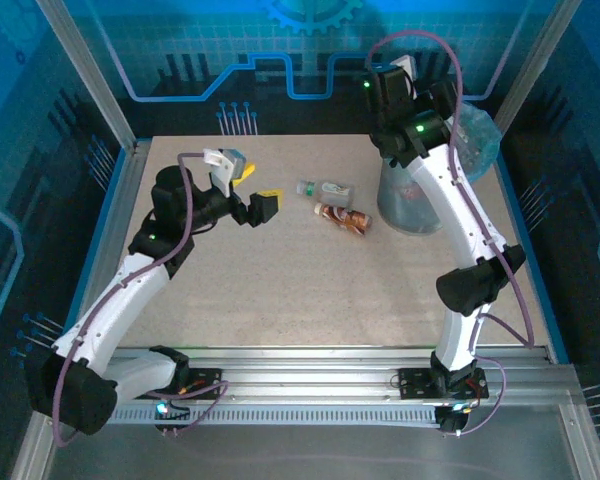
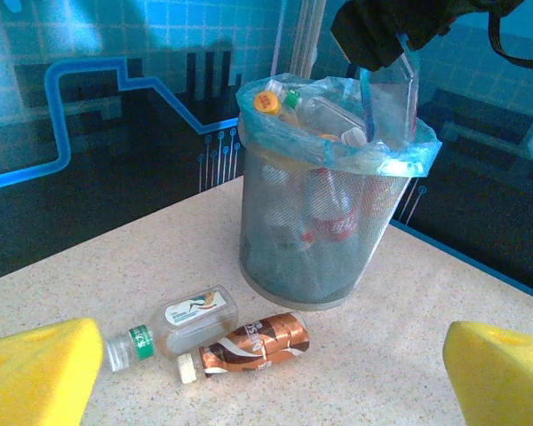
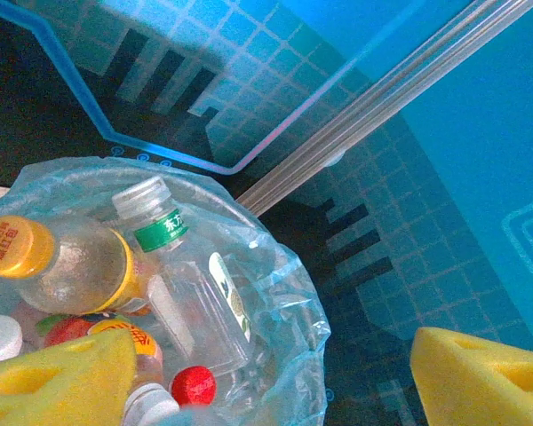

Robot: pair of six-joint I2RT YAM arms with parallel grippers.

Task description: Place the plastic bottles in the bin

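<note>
Bench (image 1: 280, 290): two plastic bottles, one clear bottle (image 1: 325, 188) and one brown-labelled bottle (image 1: 343, 217). Bins: one bin (image 1: 405, 212), holding several more bottles; exact count indeterminate.

Speckled table (image 1: 280, 290) bears bin (image 1: 404, 210), clear bottle (image 1: 325, 187), brown bottle (image 1: 343, 217).

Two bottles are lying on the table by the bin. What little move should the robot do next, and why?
Probably reach the open left gripper toward the clear bottle. It lies closest to that gripper, beside the brown bottle, and both are outside the bin.
</note>
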